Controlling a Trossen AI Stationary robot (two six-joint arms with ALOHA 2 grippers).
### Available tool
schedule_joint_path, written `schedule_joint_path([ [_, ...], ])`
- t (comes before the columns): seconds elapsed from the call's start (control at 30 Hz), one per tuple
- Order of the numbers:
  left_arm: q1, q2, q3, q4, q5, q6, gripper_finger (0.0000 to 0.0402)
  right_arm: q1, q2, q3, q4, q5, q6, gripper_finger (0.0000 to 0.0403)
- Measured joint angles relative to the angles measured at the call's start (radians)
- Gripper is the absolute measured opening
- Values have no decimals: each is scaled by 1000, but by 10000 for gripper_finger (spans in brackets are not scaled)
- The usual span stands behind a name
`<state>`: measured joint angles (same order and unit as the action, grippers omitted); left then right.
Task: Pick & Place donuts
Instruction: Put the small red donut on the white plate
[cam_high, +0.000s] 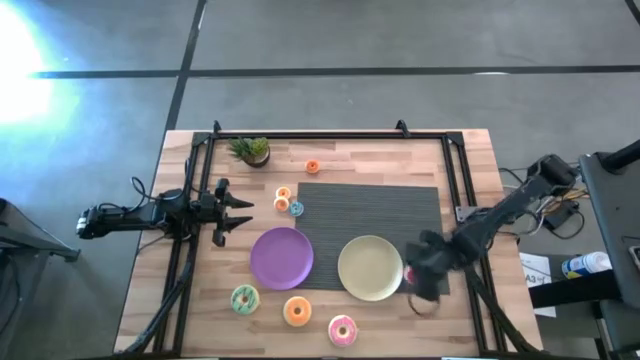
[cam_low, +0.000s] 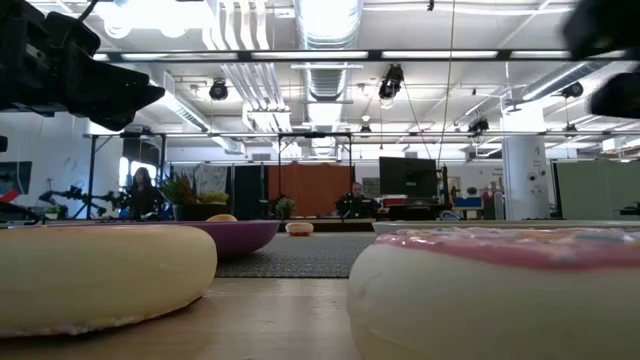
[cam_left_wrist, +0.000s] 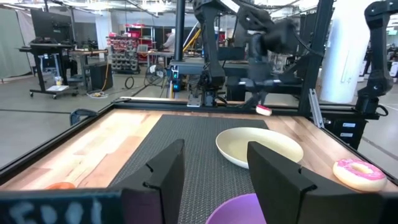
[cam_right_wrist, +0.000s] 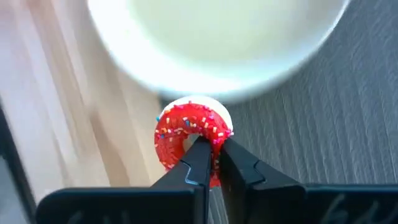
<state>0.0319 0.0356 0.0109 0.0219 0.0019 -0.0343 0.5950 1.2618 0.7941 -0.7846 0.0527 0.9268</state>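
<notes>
Purple plate (cam_high: 281, 257) beside yellow plate (cam_high: 370, 267) on dark mat (cam_high: 368, 210); potted plant (cam_high: 250, 150) apart.

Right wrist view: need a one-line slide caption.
Right gripper shut on the rim of the red donut, just beside the yellow plate at the grey mat's edge.

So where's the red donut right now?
The red donut is pinched in the right tool, held just beside the yellow plate on its right, over the mat's edge.
</notes>
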Motion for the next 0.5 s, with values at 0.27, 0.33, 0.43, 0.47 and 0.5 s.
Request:
schedule_joint_path([
  [0.27,0,0,0,0,0,0,149,-210,117,3,195,-183,-221,35],
  [0.33,0,0,0,0,0,0,149,-208,158,3,199,-195,-240,45],
  [0.43,0,0,0,0,0,0,149,-207,196,3,223,-186,-246,59],
  [0.47,0,0,0,0,0,0,149,-207,205,3,240,-177,-247,64],
  [0.5,0,0,0,0,0,0,149,-207,213,3,250,-173,-247,69],
])
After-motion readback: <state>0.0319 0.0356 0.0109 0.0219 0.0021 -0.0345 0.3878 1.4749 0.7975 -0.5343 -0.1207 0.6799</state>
